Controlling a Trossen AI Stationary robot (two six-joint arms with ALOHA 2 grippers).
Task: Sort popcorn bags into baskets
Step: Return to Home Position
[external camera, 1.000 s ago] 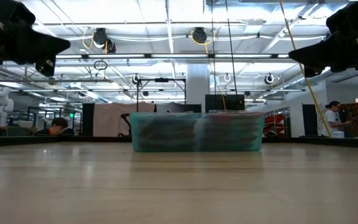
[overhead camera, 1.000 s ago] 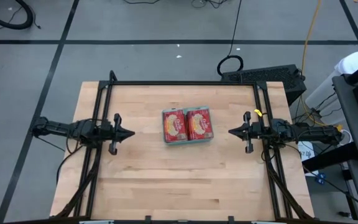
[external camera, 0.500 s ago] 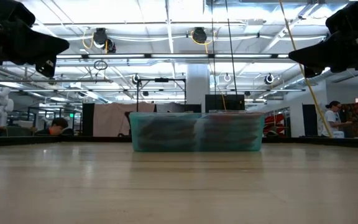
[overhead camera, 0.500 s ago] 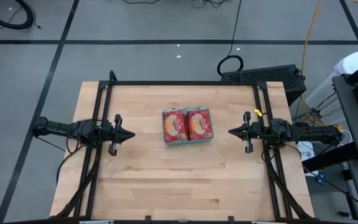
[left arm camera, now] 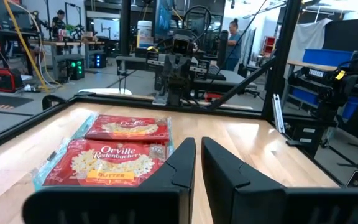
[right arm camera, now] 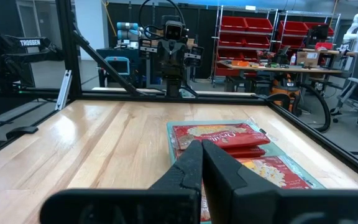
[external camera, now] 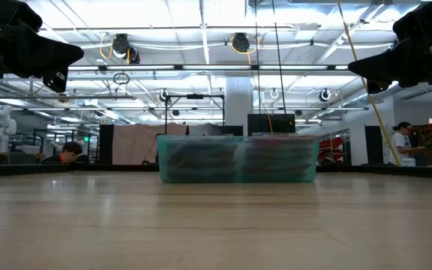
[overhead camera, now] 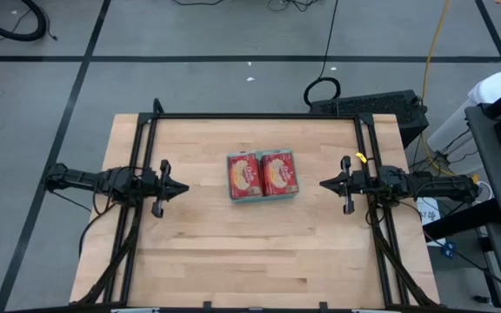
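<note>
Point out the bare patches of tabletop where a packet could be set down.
Bare wood lies between the left gripper and the teal tray, between the tray and the right gripper, and across the whole near half of the table. Only the middle is crowded, where popcorn bags fill the tray.

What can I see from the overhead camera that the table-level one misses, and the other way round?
Only overhead: the red popcorn bags lying in two stacks side by side, and both arms whole, left tool and right tool kept back on either side. Only table-level: the room behind, with a person standing. Both: the teal tray mid-table.
</note>
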